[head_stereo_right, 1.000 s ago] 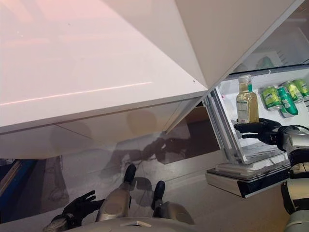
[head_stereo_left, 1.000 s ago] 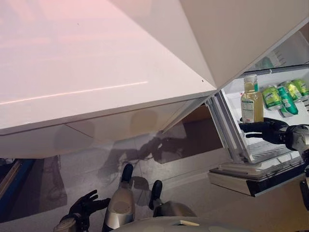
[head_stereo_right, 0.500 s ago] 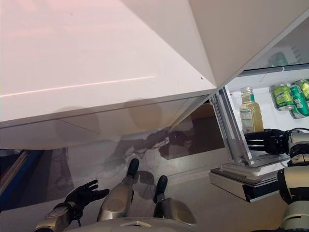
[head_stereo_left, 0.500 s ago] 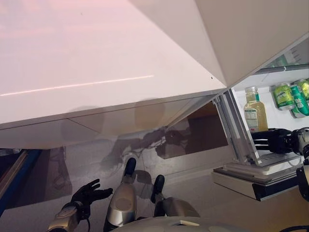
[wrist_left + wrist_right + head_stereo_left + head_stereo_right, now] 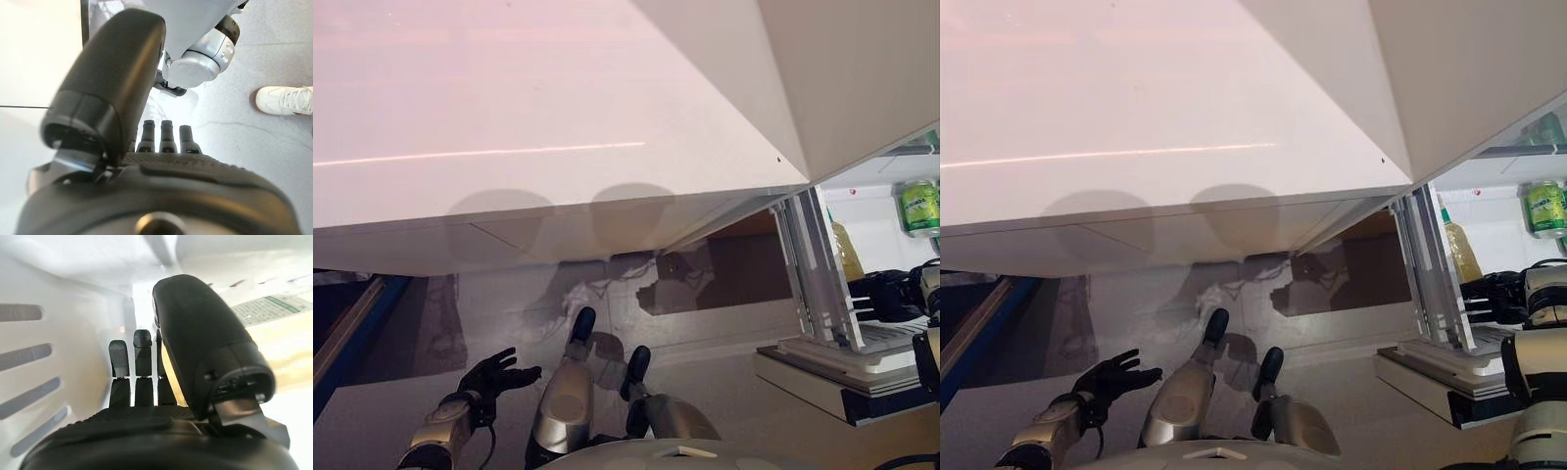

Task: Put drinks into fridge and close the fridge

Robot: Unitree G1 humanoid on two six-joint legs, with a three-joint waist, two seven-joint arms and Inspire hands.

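- Reaching into the open fridge, right robot hand at 3 o'clock of the head view; fingers and thumb on either side of a yellow-liquid bottle. Hand closed on it, reads as holding the bottle.
- Bottle tilted in the right robot hand, mostly hidden behind the clear door rail; label shows in the right wrist view.
- Green can on the shelf at 1 o'clock from that robot hand, apart from it.
- Fridge door is open, white panel fills the top of the view from 9 to 1 o'clock.
- Left robot hand at 7 o'clock, low over the floor, fingers spread, empty.
- Person's white shoe on the floor in the left wrist view.
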